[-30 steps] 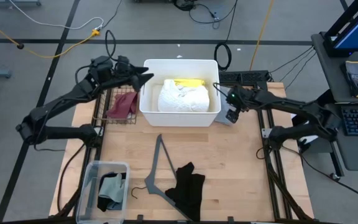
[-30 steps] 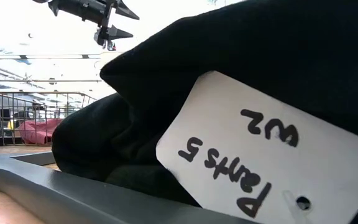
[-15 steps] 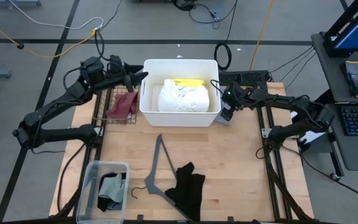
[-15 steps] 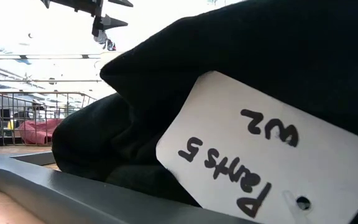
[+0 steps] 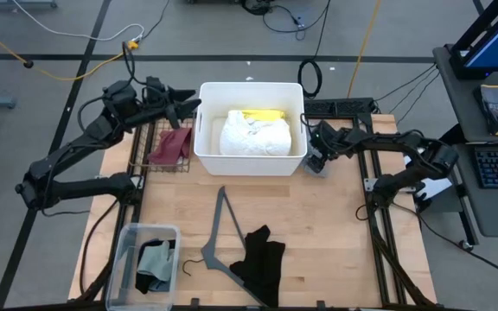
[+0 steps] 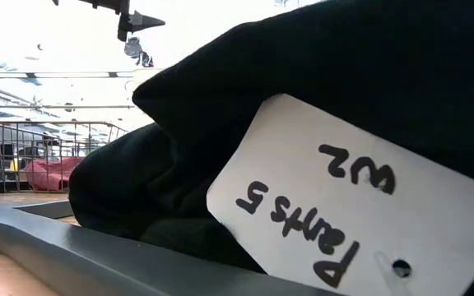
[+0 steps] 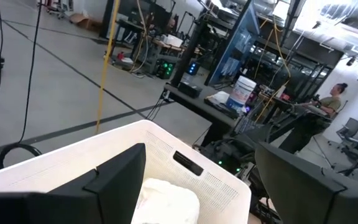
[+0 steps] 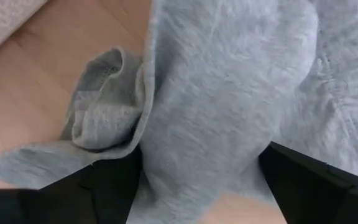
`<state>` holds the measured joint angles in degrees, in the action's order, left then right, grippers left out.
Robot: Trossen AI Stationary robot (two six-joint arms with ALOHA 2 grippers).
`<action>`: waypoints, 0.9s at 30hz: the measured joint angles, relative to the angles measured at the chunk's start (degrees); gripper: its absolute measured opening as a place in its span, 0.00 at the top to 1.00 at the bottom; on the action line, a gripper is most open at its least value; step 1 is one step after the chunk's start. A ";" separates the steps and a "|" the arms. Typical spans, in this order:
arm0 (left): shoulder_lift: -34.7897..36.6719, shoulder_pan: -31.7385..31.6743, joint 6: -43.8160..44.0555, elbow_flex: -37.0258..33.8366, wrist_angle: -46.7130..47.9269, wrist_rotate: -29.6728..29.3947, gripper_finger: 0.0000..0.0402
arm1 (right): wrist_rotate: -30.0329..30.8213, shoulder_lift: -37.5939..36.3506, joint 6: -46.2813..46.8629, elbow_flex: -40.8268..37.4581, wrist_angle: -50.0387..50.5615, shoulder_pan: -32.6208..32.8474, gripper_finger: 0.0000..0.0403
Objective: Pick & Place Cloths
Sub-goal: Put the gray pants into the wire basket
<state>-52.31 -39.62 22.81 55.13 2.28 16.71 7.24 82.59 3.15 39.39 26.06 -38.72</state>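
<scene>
Low view: black cloth [image 6: 319, 107] and its tag [image 6: 344, 197] block most of desk; tag cut off at right edge.

Wooden tabletop [image 5: 318, 233] carries a white bin [image 5: 204, 138] at the back; wire basket [image 5: 148, 155] beside it; clear tub [image 5: 126, 259], grey hanger [image 5: 223, 216] and black cloth [image 5: 262, 259] up front; pale grey cloth [image 8: 229, 93] lies on the wood.
</scene>
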 joint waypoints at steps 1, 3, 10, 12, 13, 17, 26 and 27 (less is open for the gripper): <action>0.11 0.20 -0.16 0.00 0.05 0.00 0.23 | -0.02 0.00 0.68 -0.48 -0.02 0.00 0.24; 0.27 0.51 -0.20 0.00 0.01 0.00 0.23 | -0.08 -0.03 2.67 -1.40 -0.09 0.01 0.29; 0.40 1.37 1.99 0.00 -1.56 0.00 0.23 | -0.28 -2.19 9.14 -2.07 4.17 0.22 0.58; 0.39 1.60 1.95 0.00 -1.75 0.00 0.23 | -1.25 -3.86 10.55 -2.18 5.52 0.21 0.69; 0.39 1.71 1.94 0.00 -1.85 -0.02 0.23 | -1.54 -4.89 11.13 -2.29 6.59 0.20 0.74; 0.39 2.19 1.94 0.00 -2.05 -0.02 0.23 | -4.59 -10.97 13.05 -2.31 11.64 0.20 0.94; 0.36 2.43 2.43 0.00 -2.08 -0.03 0.23 | -22.61 -26.82 14.99 6.35 31.61 0.24 0.97; 0.36 2.43 2.88 0.00 -2.08 -0.04 0.23 | -26.12 -28.40 15.02 7.60 32.88 0.26 0.97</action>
<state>-51.94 -37.19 25.69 55.13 0.21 16.67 -18.88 54.19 18.17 46.98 58.94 -38.46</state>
